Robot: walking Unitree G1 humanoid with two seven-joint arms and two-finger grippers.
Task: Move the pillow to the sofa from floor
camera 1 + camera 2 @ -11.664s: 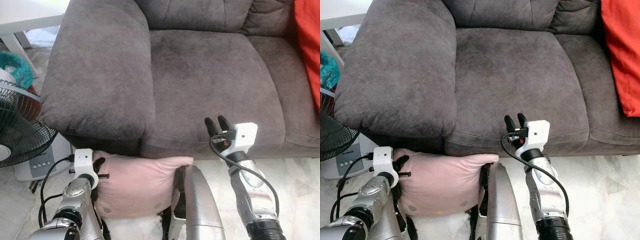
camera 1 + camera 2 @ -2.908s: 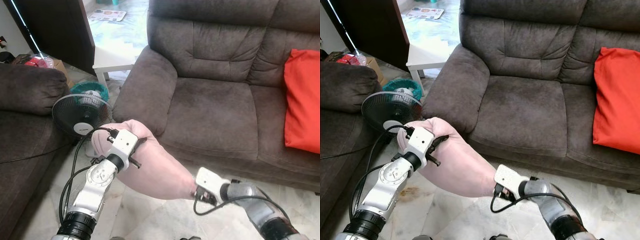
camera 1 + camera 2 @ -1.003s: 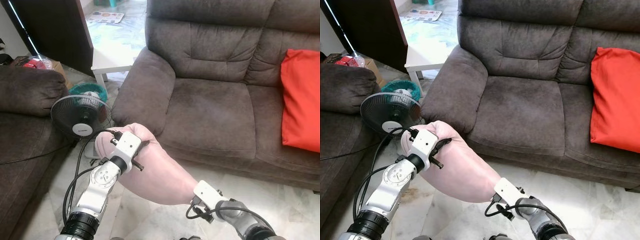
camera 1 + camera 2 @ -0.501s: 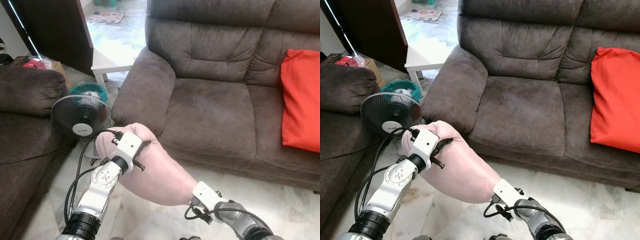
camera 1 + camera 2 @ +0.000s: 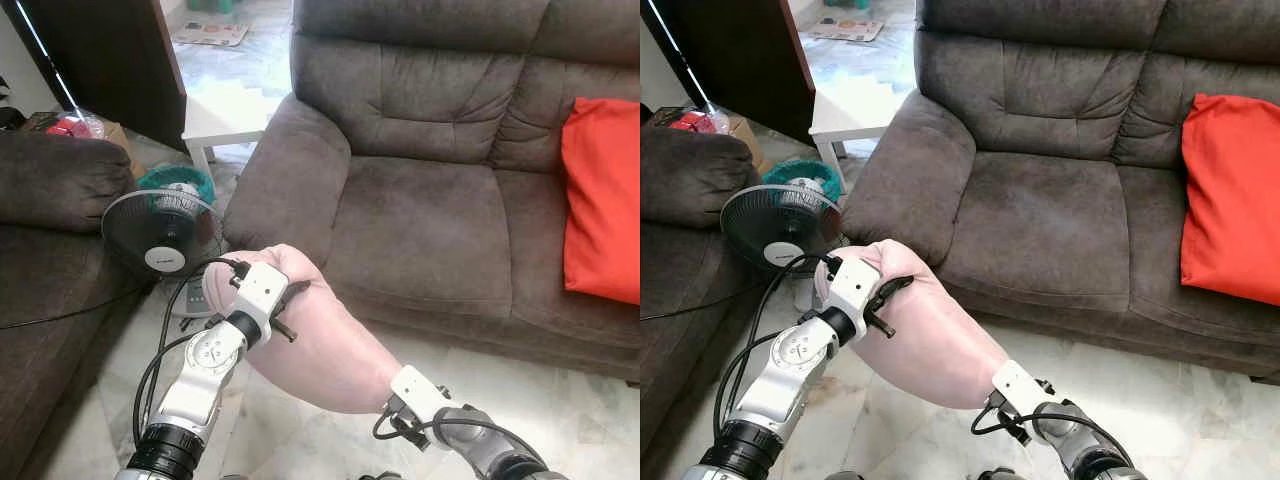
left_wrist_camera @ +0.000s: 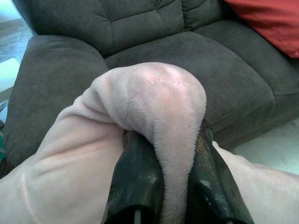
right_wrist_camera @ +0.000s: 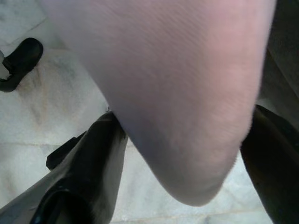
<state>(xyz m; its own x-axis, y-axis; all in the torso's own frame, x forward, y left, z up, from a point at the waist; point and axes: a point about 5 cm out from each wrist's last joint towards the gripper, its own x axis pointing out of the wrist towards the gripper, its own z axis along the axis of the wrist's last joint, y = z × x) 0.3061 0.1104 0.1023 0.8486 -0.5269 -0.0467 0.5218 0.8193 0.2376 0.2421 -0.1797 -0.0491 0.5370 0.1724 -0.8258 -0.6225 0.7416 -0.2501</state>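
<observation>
Before the sofa (image 5: 430,200), a pale pink pillow (image 5: 325,345) hung in the air above the marble floor (image 5: 290,440), held between both grippers and clear of the seat. The left gripper (image 5: 290,300) gripped the pillow's upper left corner, just beside the sofa's left armrest. From the left wrist camera, its two black fingers (image 6: 138,177) were closed on a fold of the plush fabric (image 6: 159,107), which bulged up between and over them. The right gripper (image 5: 990,400) met the pillow's lower right end, low and near the robot's body. From the right wrist camera, one black finger (image 7: 88,158) lay on each side of the pillow's rounded end (image 7: 187,116), spread apart with the cushion between them; whether they pressed into it could not be told.

The sofa was dark grey-brown, with a tufted back and a bare seat cushion straight ahead of the pillow. An orange-red cushion (image 5: 600,200) leaned on its right part. To the left stood a black floor fan (image 5: 165,235), with a teal basket (image 5: 175,180) behind it and a small white table (image 5: 225,115) farther back. Another dark armchair (image 5: 60,190) occupied the far left edge. Black cables looped along both silver arms.
</observation>
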